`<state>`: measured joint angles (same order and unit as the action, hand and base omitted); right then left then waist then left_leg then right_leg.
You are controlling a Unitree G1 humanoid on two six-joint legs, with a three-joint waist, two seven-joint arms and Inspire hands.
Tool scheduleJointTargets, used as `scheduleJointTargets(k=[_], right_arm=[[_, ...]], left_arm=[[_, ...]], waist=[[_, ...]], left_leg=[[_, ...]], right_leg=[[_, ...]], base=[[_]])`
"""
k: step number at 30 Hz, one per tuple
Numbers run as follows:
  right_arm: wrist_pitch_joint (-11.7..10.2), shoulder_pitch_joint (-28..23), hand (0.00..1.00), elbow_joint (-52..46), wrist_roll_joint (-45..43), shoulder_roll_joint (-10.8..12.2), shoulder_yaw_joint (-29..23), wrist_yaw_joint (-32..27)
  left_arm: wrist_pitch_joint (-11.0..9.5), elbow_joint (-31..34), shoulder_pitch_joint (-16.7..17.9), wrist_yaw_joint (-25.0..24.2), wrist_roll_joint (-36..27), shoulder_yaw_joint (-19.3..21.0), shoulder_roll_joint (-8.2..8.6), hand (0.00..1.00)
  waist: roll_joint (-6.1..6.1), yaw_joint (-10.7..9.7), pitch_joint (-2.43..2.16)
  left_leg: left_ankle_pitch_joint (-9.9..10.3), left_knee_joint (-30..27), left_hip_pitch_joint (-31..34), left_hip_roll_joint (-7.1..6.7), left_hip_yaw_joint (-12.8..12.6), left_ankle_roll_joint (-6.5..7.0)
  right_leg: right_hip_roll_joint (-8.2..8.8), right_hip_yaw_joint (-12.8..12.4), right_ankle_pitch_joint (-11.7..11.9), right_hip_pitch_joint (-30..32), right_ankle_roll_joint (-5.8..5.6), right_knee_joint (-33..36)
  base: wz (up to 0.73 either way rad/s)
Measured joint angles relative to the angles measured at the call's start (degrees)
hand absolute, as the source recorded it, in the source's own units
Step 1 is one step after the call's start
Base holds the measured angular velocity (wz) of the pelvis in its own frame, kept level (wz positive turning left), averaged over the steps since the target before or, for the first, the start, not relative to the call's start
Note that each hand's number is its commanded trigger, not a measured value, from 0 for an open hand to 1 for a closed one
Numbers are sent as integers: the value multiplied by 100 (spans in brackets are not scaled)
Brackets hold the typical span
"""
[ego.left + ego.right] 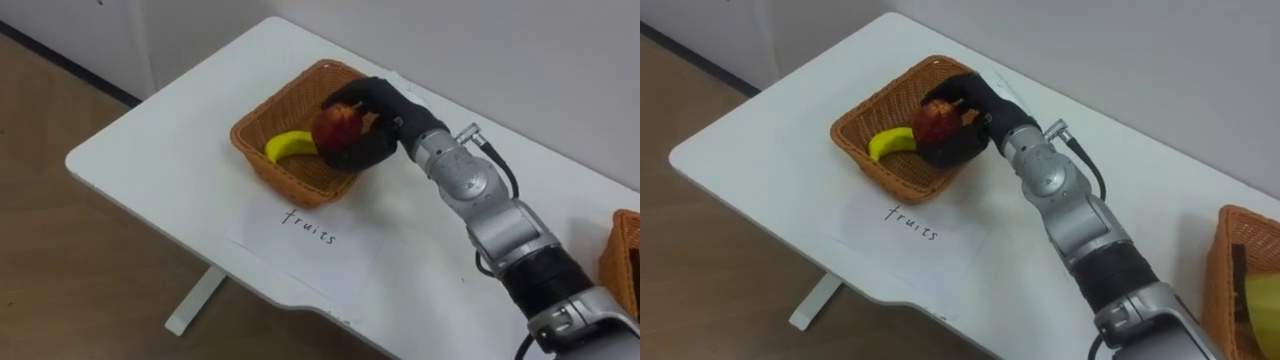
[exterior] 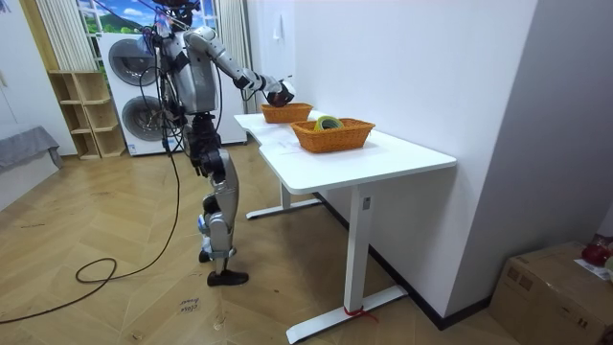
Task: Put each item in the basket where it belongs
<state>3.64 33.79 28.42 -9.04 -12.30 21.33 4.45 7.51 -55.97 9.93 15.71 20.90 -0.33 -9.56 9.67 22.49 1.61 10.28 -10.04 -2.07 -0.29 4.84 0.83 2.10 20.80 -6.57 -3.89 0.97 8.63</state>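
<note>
A red apple (image 1: pixel 335 127) is held over the wicker fruit basket (image 1: pixel 268 120), with my right hand (image 1: pixel 375 118) curled round it from the right. A yellow banana (image 1: pixel 289 145) lies in that basket just left of the apple. In the right eye view the apple (image 1: pixel 937 123) hangs above the basket (image 1: pixel 862 118) beside the banana (image 1: pixel 890 143). The room view shows me standing at the far end of the white table (image 2: pixel 383 153), right arm stretched out to the far basket (image 2: pixel 286 112).
A sheet of paper (image 1: pixel 308 235) with handwriting lies in front of the fruit basket. A second wicker basket (image 1: pixel 1232 268) with a yellow thing in it stands at the table's right end. Bare table top lies left of the fruit basket.
</note>
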Motion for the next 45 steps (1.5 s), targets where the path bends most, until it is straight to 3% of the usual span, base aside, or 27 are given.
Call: scheduleJointTargets(k=[10,17,26,36,41,45], right_arm=[[-5,0,0,87,42,34,123,0],[-4,0,0,95,87,33,126,0],[-5,0,0,177,182,32,125,0],[-7,0,0,177,179,32,124,-6],[-17,0,0,166,183,25,111,-19],[-68,0,0,134,180,3,-33,-65]], left_arm=[[-48,4,64,11,0,-57,-60,0],[-47,4,91,10,-1,-64,-63,0],[-47,4,93,-22,3,-60,-63,0],[-41,5,122,-55,2,-61,-59,0],[-41,26,196,-54,5,-41,-53,0],[-39,37,234,-52,3,-30,-44,0]], waist=[[21,-2,6],[50,-4,45],[40,-7,51],[-17,-11,27],[-66,-38,-29],[-73,-97,-26]], left_leg=[[2,-14,-1,-11,33,3],[6,-77,34,-24,36,7],[26,-152,70,-44,34,29],[25,-161,61,-43,10,29],[24,-165,35,-42,7,30],[24,-194,41,-47,42,30]], right_leg=[[5,0,-3,-13,-5,0],[15,-12,-4,-13,-7,-1],[34,-15,-4,-14,-8,2],[35,-12,-4,-20,-9,8],[40,-7,-4,-41,-9,15],[48,25,-4,-72,-9,15]], base=[[0],[0],[0],[0],[0],[5]])
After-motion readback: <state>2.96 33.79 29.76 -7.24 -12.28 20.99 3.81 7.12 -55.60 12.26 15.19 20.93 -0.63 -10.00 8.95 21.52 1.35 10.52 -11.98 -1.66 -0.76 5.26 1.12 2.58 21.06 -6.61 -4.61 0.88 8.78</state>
